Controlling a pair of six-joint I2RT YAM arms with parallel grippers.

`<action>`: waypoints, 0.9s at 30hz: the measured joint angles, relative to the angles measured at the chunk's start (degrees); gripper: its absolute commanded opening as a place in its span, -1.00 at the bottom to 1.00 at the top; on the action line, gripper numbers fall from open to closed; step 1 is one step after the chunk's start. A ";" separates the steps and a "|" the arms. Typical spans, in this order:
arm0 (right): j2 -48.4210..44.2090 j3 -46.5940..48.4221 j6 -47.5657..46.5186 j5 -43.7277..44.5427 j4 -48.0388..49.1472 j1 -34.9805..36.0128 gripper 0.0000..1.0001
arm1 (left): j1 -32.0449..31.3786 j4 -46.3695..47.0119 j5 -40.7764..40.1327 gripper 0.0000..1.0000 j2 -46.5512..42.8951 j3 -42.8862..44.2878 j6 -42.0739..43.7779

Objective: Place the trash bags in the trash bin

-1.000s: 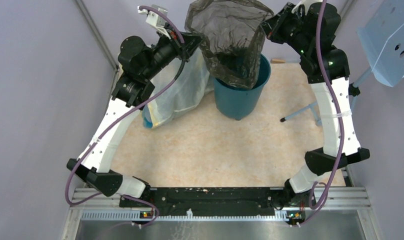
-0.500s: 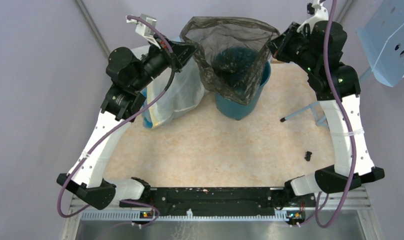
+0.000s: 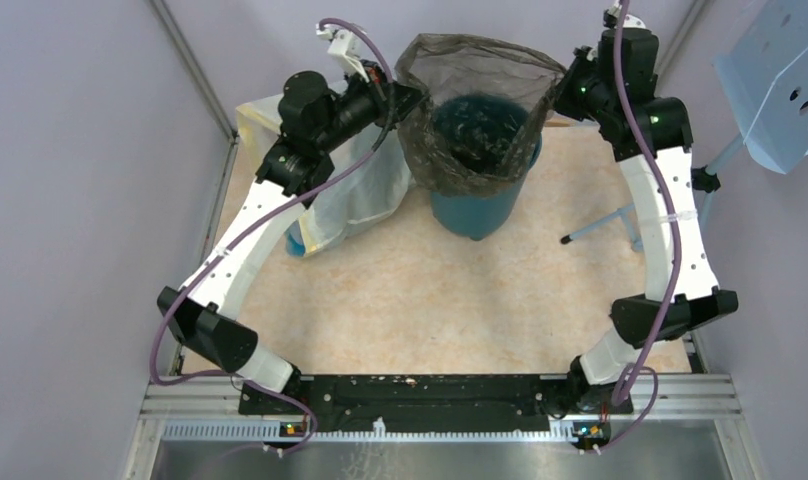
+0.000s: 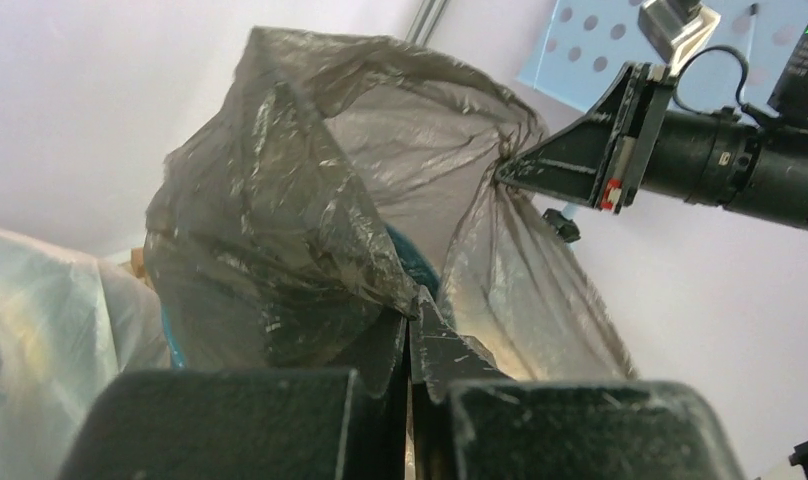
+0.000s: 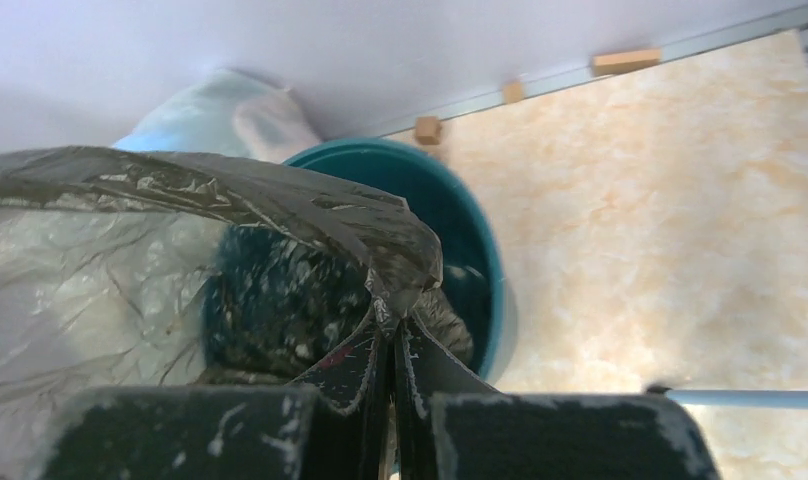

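A black see-through trash bag (image 3: 460,110) hangs open over the teal trash bin (image 3: 475,205) at the back of the floor, its lower part draped inside and over the bin's front rim. My left gripper (image 3: 408,96) is shut on the bag's left rim edge. My right gripper (image 3: 562,88) is shut on its right rim edge. In the left wrist view the bag (image 4: 280,230) is pinched at the left gripper (image 4: 412,305), with the right gripper (image 4: 510,175) opposite. In the right wrist view the bag (image 5: 280,210) is pinched at the right gripper (image 5: 392,325) above the bin (image 5: 470,230).
A large whitish translucent bag (image 3: 355,195) with blue contents leans left of the bin. A light blue perforated panel on thin legs (image 3: 780,70) stands at the right. Grey walls close the back and left. Small wood blocks (image 5: 620,62) lie along the back wall.
Both grippers have moved down with the bag's rim. The left arm swung rightward. The bag's mouth now sits more squarely over the bin.
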 measured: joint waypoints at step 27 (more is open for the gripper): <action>7.08 -2.58 0.31 -0.70 7.67 -10.71 -0.95 | 0.11 8.81 3.63 -1.00 30.47 20.44 -3.10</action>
